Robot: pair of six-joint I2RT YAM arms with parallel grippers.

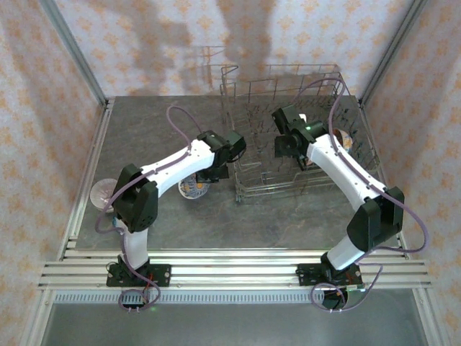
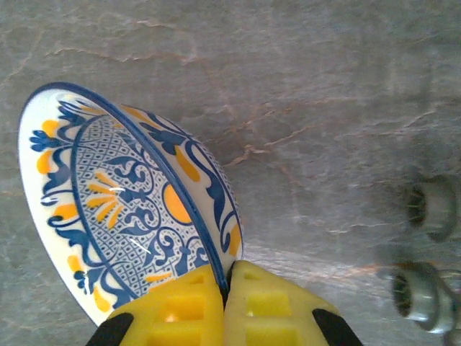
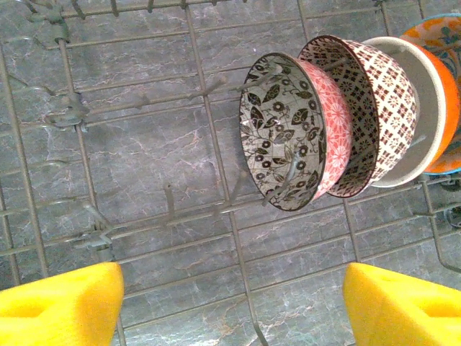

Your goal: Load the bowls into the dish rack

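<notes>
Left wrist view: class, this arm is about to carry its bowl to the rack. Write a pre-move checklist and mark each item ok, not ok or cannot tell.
1. Grip: left gripper shut on the rim of the blue-and-orange bowl: ok.
2. Bowl lifted off the table: cannot tell.
3. Free tines in the dish rack, beside the loaded bowls: ok.
4. Loaded bowls standing on edge in a row: ok.
5. Path clear: right gripper, open, hangs over those free tines: not ok, likely in the way.
</notes>
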